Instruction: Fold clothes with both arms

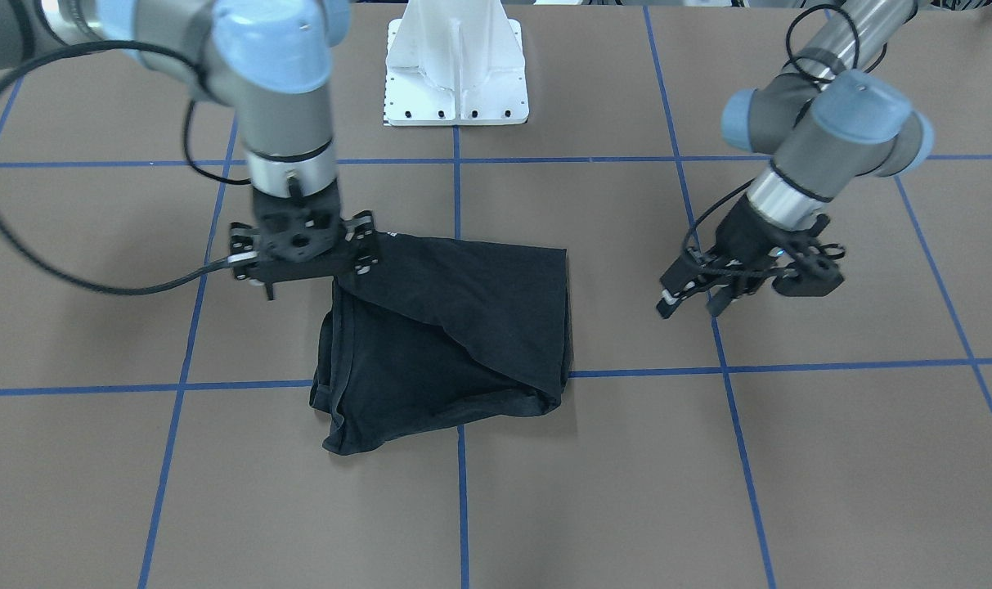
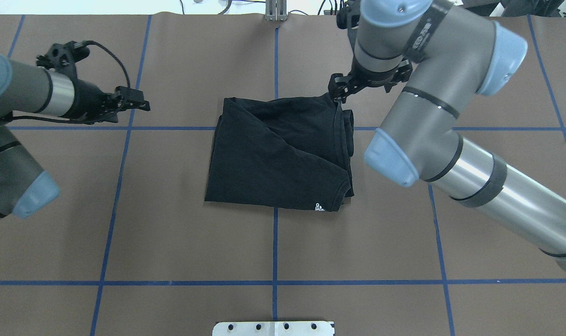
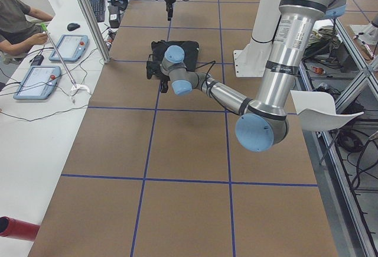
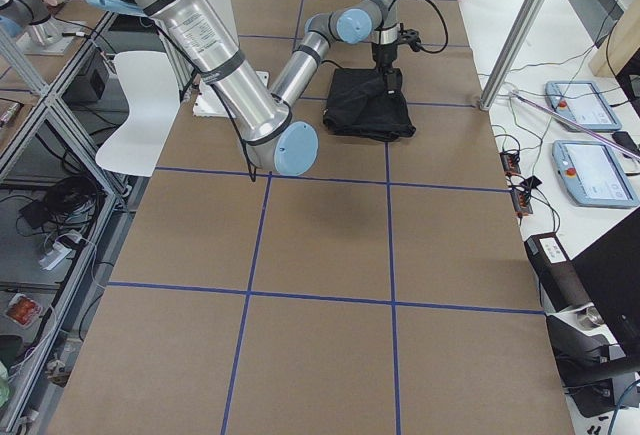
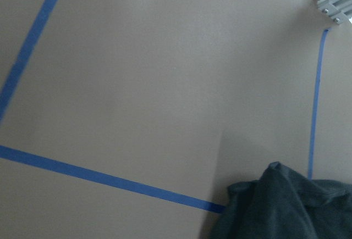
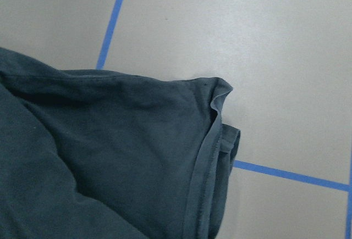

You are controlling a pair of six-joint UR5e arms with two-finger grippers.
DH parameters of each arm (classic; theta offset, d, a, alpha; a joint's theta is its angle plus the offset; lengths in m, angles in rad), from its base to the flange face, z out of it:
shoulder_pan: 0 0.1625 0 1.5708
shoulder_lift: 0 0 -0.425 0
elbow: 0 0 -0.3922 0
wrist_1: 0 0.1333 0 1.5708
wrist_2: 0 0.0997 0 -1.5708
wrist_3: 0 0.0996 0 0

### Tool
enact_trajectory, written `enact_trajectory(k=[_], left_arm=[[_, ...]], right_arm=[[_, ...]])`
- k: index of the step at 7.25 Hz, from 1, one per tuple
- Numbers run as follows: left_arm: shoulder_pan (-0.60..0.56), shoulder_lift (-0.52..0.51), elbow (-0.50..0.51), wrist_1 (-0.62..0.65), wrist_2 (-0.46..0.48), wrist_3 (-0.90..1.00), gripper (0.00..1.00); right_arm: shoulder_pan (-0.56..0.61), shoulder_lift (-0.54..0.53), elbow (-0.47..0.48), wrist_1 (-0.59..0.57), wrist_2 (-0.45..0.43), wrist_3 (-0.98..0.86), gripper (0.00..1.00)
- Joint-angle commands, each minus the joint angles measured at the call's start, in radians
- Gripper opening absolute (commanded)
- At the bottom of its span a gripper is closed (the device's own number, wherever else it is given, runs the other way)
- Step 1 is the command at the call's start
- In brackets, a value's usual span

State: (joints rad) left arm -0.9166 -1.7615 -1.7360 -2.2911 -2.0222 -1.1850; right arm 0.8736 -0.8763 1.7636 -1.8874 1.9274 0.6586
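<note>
Overhead exterior: we see the shirt [image 2: 278, 158] folded mid-table. The right gripper [image 2: 341, 93] moves above its 1 o'clock corner, empty. The left gripper [image 2: 140, 103] moves spread and empty, at 10 o'clock. We should lay that corner flush, edges aligned.

I operate in a robotics lab. A brown table [image 3: 112, 145] taped in blue squares, silver aluminium framing posts [image 3: 88, 18] and blue-edged touchscreen pendants [image 3: 36, 82] show it.

The right arm [image 2: 432, 116] arched forward, its wrist vertical and the right gripper [image 2: 339, 94] pointing straight down. The left arm [image 2: 26, 95] was aside, left gripper [image 1: 692, 304] tilted downward, fingers [image 1: 668, 306] parted.
</note>
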Motion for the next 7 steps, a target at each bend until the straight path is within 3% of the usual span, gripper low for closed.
enact_trajectory(k=[1,2,4,5,7], left_arm=[[-0.097,0.107,-0.016,0.002,-0.009,0.174,1.00],[-0.167,0.131,-0.008,0.004,-0.060,0.249,1.00],[-0.325,0.161,0.048,0.022,-0.194,0.561,1.00],[-0.378,0.163,0.081,0.027,-0.229,0.734,1.00],[-0.442,0.163,0.104,0.051,-0.233,0.855,1.00]], right_arm=[[0.187,-0.119,0.007,0.004,0.153,-0.204,1.00],[0.268,-0.178,0.016,0.005,0.209,-0.271,1.00],[0.391,-0.265,0.004,0.004,0.226,-0.429,1.00],[0.418,-0.304,0.007,0.007,0.220,-0.463,1.00],[0.500,-0.386,0.011,0.007,0.246,-0.580,1.00]])
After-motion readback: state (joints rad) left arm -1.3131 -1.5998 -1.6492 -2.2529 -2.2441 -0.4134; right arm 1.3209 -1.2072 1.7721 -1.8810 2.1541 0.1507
